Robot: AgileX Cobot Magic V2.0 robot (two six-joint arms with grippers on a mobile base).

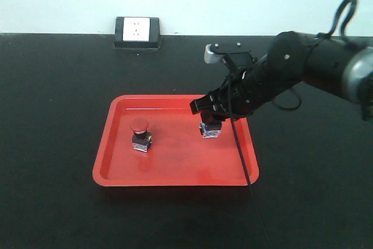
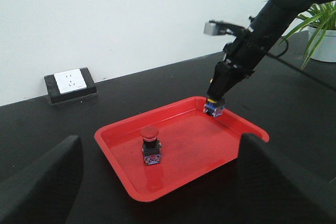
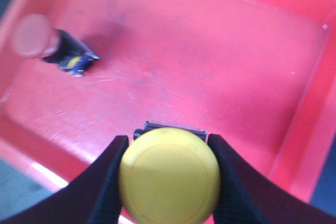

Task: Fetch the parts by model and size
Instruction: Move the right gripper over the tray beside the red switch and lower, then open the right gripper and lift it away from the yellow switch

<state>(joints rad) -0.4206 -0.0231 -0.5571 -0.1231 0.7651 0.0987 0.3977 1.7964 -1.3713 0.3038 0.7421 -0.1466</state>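
Parts look nearly fetched: the red switch (image 1: 139, 134) stands in the red tray (image 1: 116, 167); the right gripper (image 1: 211, 113) clamps the yellow switch (image 3: 169, 174) low over it, release pending; left jaws wide, idle

A red tray (image 1: 116, 170) lies on the black table (image 1: 52, 115), a wall socket (image 1: 137, 31) behind, a potted plant (image 2: 321, 30) beside.

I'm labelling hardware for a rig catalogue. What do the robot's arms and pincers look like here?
The right arm is glossy black with rounded joints, a grey band near its upper end, a small silver-grey module on top, and thin black cables looping along it. Its right pincer has dark, tapered fingers. The left pincer shows only as two blurry black fingers.
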